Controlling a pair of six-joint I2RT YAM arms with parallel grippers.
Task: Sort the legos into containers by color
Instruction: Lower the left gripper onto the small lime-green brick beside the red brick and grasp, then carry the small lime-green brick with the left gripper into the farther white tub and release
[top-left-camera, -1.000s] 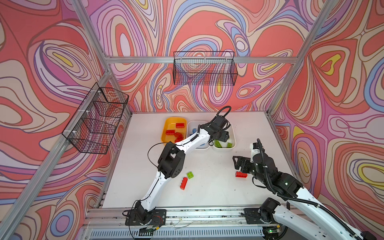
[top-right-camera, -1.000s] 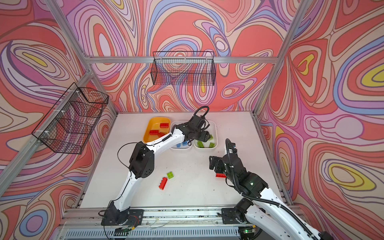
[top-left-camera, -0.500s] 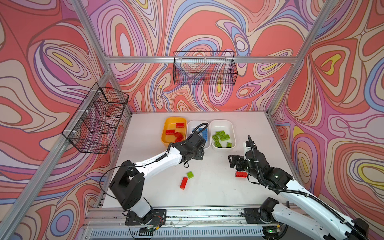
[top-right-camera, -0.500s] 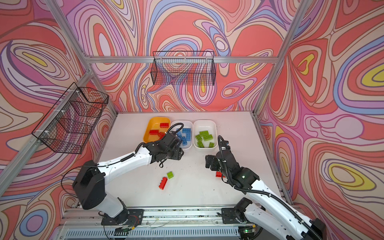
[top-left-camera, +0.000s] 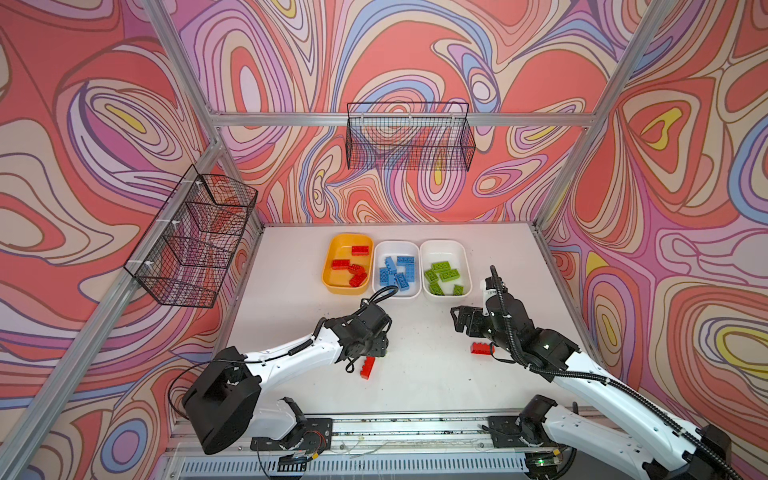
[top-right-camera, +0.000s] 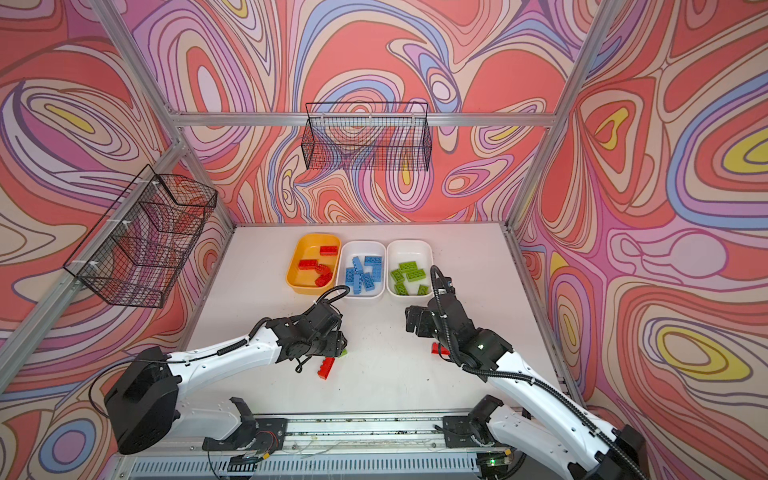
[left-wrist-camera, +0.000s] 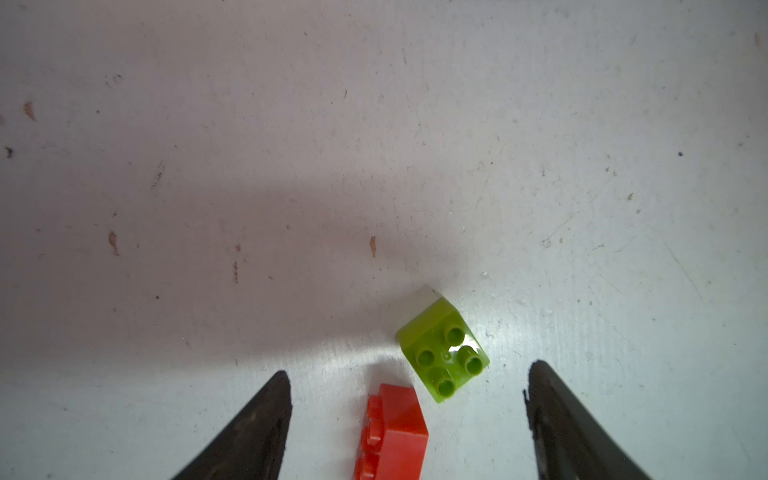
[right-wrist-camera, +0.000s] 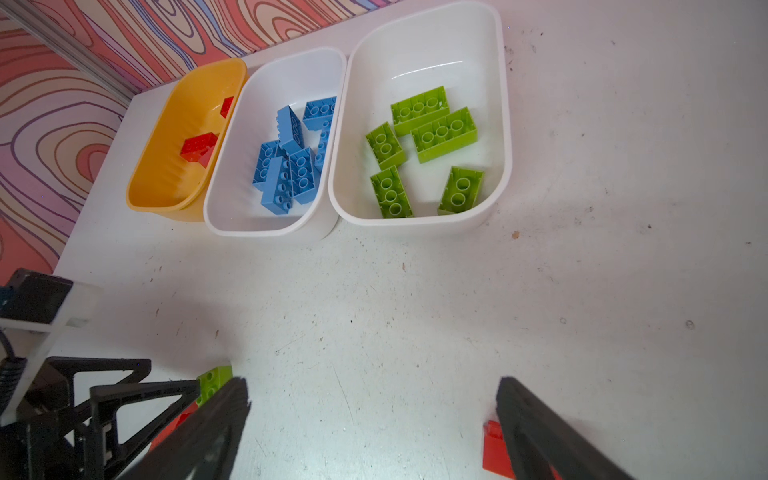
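Loose green lego (top-right-camera: 343, 352) sits lower centre in a top view on the tabletop (top-right-camera: 395, 374), just beside a red lego (top-right-camera: 326, 368). Over both hovers the left end effector (left-wrist-camera: 409, 370), open and empty. Advice: centre on green alone before closing, then carry it to the rightmost white tub (top-right-camera: 411, 249). Also, right end effector (right-wrist-camera: 372, 382): wide open, empty.

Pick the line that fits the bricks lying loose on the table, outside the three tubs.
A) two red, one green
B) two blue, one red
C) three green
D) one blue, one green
A: a red brick and a small green brick lie by the left gripper, and a second red brick lies by the right gripper; no blue one is loose.
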